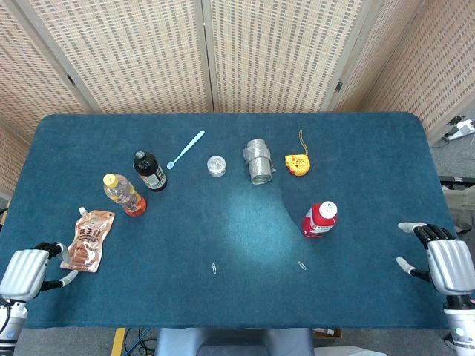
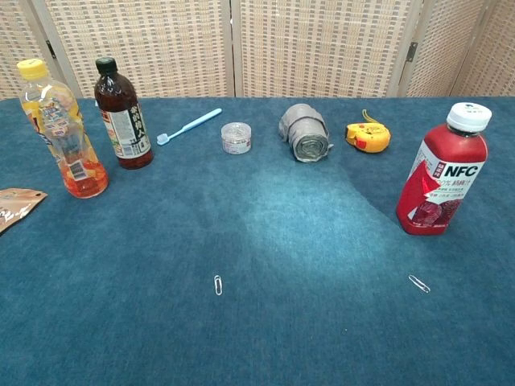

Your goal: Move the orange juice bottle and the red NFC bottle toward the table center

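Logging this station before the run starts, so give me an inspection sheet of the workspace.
Surface: blue cloth table, lit patch mid-table.
Job's things: orange juice bottle upright left; red NFC bottle upright right.
Clutter: dark bottle, toothbrush, small jar, tape roll, tape measure, pouch, two paperclips.
Hands: left hand and right hand hold nothing, at near corners.
Cables: some under the front edge.
Surroundings: wicker screens.

Juice bottle (image 1: 125,195) stands ahead of left hand's fingers (image 1: 52,247); NFC bottle (image 1: 320,219) well left of right hand's fingers (image 1: 413,228), both on tabletop (image 1: 237,297).
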{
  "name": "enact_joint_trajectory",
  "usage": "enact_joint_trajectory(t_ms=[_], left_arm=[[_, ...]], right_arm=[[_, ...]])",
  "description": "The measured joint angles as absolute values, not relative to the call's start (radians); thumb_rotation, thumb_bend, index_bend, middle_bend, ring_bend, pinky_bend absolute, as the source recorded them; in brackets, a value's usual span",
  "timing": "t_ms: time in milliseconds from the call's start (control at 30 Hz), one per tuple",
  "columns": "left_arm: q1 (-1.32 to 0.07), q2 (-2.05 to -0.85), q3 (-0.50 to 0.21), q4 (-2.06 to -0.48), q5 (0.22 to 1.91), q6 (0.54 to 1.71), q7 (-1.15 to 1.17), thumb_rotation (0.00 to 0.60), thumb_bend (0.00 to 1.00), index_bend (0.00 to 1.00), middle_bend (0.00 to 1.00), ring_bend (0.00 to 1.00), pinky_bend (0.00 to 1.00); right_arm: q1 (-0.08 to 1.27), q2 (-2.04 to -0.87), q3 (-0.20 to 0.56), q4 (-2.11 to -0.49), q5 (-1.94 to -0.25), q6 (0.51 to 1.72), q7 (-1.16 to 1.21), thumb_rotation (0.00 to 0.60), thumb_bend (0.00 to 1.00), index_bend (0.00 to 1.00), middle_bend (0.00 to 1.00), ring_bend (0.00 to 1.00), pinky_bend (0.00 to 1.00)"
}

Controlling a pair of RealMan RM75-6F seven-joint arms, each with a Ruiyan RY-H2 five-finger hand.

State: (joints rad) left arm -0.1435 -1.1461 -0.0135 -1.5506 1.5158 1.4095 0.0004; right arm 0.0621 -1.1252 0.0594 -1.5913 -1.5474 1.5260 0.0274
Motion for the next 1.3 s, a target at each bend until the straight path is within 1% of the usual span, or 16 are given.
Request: enact_joint_trajectory(t_ms=[200, 533, 667, 833, 967, 1033, 1167, 1300], left_arm=[[-0.143, -1.147, -0.014, -1.547, 1.504, 1.402, -0.011, 0.6, 0.13, 0.59, 0.55, 0.47, 0.66], [-0.147, -1.149, -0.017, -1.542, 1.494, 1.393, -0.018, 0.6, 0.13, 0.55, 0.55, 0.47, 0.66], [-0.146, -1.147, -0.018, -1.551, 1.497, 1.4, -0.009, 0.6, 0.13, 0.52, 0.55, 0.47, 0.66], [-0.146, -1.147, -0.019, -1.559, 1.493, 1.398, -0.004, 0.6, 0.13, 0.46, 0.54, 0.47, 0.66], [-0.154, -1.151, -0.026, -1.563, 1.499, 1.399, -0.013, 0.6, 0.13, 0.4, 0.47, 0.46, 0.65], [-0.162, -1.153, -0.033, -1.565, 1.498, 1.394, -0.024, 0.6, 0.13, 0.36, 0.43, 0.44, 0.63], [-0.188, -1.161, -0.059, -1.574, 1.476, 1.367, -0.041, 0.6, 0.13, 0.28, 0.33, 0.34, 0.55], [-0.217, -1.164, -0.08, -1.589, 1.441, 1.319, -0.043, 0.6, 0.13, 0.16, 0.22, 0.24, 0.48]], right_arm=[[0.062, -1.125, 0.057, -1.597, -1.552, 1.527, 0.025, 0.6, 0.13, 0.36, 0.39, 0.34, 0.42], [0.058, -1.123, 0.058, -1.597, -1.555, 1.538, 0.032, 0.6, 0.13, 0.36, 0.39, 0.34, 0.42], [0.055, -1.121, 0.058, -1.603, -1.558, 1.545, 0.032, 0.6, 0.13, 0.36, 0.39, 0.34, 0.42], [0.048, -1.115, 0.057, -1.613, -1.567, 1.56, 0.031, 0.6, 0.13, 0.36, 0.39, 0.34, 0.42], [0.044, -1.112, 0.055, -1.618, -1.569, 1.565, 0.03, 0.6, 0.13, 0.36, 0.39, 0.34, 0.42], [0.043, -1.111, 0.055, -1.62, -1.57, 1.566, 0.029, 0.6, 0.13, 0.36, 0.39, 0.34, 0.42], [0.04, -1.109, 0.056, -1.624, -1.573, 1.573, 0.028, 0.6, 0.13, 0.36, 0.39, 0.34, 0.42], [0.038, -1.105, 0.057, -1.626, -1.572, 1.578, 0.029, 0.6, 0.13, 0.36, 0.39, 0.34, 0.42]])
